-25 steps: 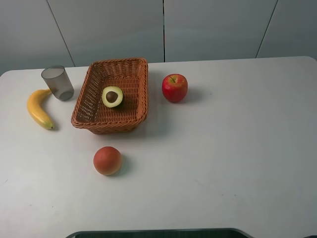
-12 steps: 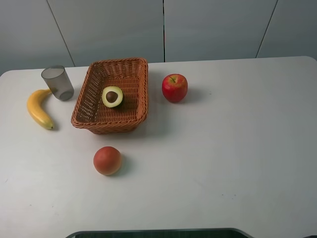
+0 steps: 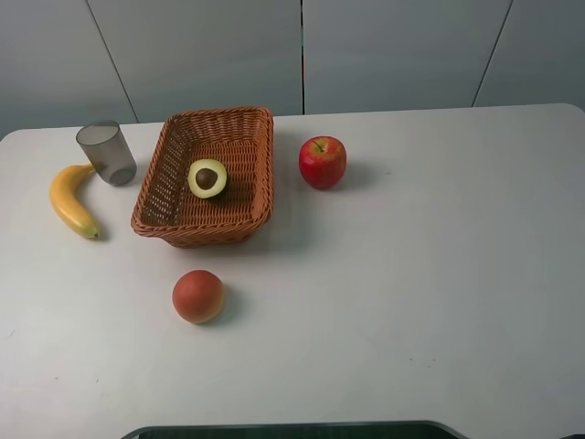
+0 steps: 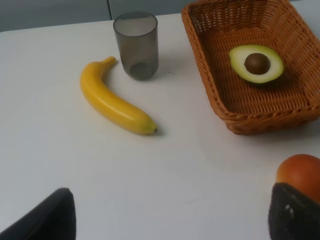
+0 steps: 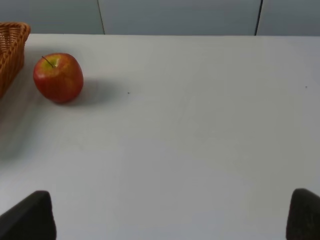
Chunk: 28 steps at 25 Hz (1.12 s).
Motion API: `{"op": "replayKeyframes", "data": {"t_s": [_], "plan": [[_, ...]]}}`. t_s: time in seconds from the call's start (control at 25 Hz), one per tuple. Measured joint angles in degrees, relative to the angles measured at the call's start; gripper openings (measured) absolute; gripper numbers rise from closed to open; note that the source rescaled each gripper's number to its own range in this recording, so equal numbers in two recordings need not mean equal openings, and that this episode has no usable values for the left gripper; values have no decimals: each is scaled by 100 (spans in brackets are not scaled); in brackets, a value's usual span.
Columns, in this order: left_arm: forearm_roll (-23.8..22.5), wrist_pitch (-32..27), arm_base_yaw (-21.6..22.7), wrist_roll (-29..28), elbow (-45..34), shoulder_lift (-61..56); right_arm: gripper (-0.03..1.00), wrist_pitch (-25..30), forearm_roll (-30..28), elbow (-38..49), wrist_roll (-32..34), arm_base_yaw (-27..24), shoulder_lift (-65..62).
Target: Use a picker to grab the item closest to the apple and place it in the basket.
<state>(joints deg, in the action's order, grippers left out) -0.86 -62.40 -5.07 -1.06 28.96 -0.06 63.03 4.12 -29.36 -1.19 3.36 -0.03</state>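
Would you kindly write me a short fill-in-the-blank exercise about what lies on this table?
1. The halved avocado lies inside the ____.
2. The grey cup stands right beside the ____.
3. The red apple sits on the table, just outside the basket's ____ side in the exterior view.

Missing words: basket; banana; right

avocado half in basket; apple right of basket, banana left
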Motion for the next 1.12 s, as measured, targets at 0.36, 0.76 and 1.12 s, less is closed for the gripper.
{"op": "replayKeyframes", "data": {"t_s": [0.36, 0.76, 1.12], "plan": [[0, 0, 0, 0, 0, 0, 100, -10, -9, 0, 18, 0, 0], [0, 0, 0, -11, 0, 0, 100, -19, -12, 0, 18, 0, 0], [0, 0, 0, -21, 0, 0, 100, -19, -12, 0, 18, 0, 0]]}}
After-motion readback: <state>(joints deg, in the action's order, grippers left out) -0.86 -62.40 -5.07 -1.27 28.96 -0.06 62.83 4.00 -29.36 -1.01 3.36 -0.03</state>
